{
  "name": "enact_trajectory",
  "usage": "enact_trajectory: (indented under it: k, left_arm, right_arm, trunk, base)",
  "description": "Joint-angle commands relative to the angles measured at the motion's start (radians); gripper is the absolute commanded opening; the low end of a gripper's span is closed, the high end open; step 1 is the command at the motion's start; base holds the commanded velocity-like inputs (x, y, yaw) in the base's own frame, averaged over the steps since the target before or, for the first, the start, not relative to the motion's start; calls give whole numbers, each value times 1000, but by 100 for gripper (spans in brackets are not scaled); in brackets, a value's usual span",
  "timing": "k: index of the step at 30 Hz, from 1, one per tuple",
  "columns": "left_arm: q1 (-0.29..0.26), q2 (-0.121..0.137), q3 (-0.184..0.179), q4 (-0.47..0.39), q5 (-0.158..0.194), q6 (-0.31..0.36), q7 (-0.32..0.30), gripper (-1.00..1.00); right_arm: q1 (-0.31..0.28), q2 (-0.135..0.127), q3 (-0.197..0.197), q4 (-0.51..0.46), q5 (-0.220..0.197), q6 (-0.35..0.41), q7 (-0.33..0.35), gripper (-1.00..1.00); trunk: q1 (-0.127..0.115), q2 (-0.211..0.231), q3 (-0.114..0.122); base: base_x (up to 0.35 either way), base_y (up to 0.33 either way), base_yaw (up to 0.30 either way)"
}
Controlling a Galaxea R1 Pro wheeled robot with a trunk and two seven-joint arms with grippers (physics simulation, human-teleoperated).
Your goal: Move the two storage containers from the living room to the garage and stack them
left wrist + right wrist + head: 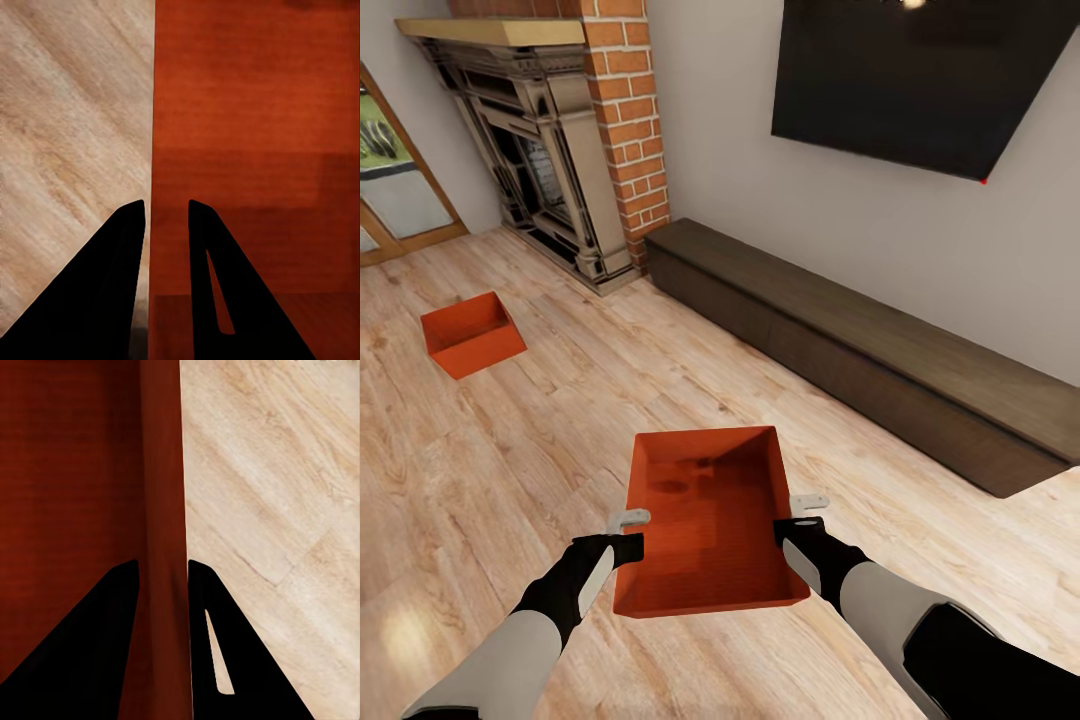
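Near bin point(705, 520): held between both arms over living-room planks point(510, 470). Left gripper point(166, 217) pinching left wall; right gripper point(163, 577) pinching right wall. Second bin point(472, 334): on planks near fireplace point(550, 150). Step: first carry. Next, likely: level transport to garage.

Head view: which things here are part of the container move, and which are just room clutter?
Job:
- near storage container, left gripper and right gripper astride its side walls
- far storage container on the wood floor

Not the job:
- brick fireplace
- dark wall TV
- long low cabinet
- glass door
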State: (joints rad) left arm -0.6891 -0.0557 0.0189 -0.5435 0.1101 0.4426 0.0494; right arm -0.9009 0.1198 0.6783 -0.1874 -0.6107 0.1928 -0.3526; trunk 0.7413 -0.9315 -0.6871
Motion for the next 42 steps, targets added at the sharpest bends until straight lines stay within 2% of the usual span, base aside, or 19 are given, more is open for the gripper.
enact_trajectory:
  k: [1, 16, 21, 26, 42]
  left_arm:
    - [0, 0, 0, 2, -6, 7, 12, -100]
    - [0, 0, 1, 2, -6, 7, 12, -100]
    - [0, 0, 0, 2, -6, 7, 20, -100]
    - [0, 0, 0, 2, -3, 5, 56, -100]
    - [0, 0, -1, 2, -3, 5, 59, -100]
  right_arm:
    - [-1, 0, 15, -12, 3, -4, 4, -100]
    - [-1, 0, 14, -12, 3, -4, 4, -100]
    - [-1, 1, 14, -12, 2, -4, 3, -100]
    - [-1, 1, 13, -11, 2, -4, 3, -100]
    - [-1, 1, 13, -11, 2, -4, 3, -100]
  trunk:
    - [-4, 7, 2]
    - [-61, 112, 50]
    - [-81, 147, 72]
    - [-100, 182, 95]
    - [-161, 294, 170]
  base:
    - [0, 0, 0]
    - [0, 0, 0]
    - [0, 0, 0]
    - [0, 0, 0]
    - [0, 0, 0]
